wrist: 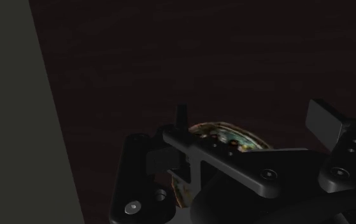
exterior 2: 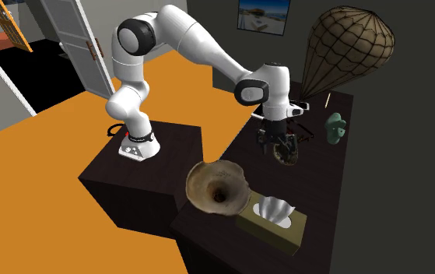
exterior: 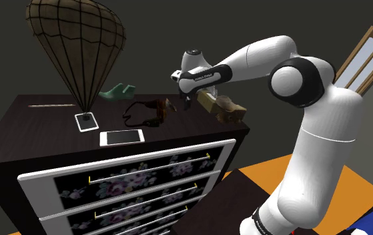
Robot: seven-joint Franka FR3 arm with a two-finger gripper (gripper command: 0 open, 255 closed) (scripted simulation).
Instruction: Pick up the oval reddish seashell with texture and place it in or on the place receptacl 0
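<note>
The gripper (exterior 2: 279, 148) is held low over the dark dresser top (exterior: 38, 117), and its fingers (wrist: 323, 121) are seen standing apart in the wrist view. The seashell (wrist: 227, 137), an oval with a brownish-red rim and a glossy, greenish mottled inside, is found lying on the dresser top between the two fingers. It is set much nearer one finger, whose thin tip is seen against the shell's rim, while bare dark wood is left between the shell and the other finger. The shell is not clasped. Whether the near finger touches the rim cannot be told, and part of the shell is hidden by the gripper's body.

A netted balloon-shaped object (exterior: 78, 40) is stood on the dresser top. In the shoulder view the gripper and shell are placed to the right of the balloon's foot, near it but apart. A small white tablet (exterior: 86, 121) is laid at the balloon's foot, and a larger one (exterior: 121, 137) just in front of it. A green object (exterior: 118, 90) is seen behind the balloon's right side. A tissue box (exterior 2: 274, 222) and a horn-shaped object (exterior 2: 219, 187) are set farthest from the balloon, beyond the gripper
</note>
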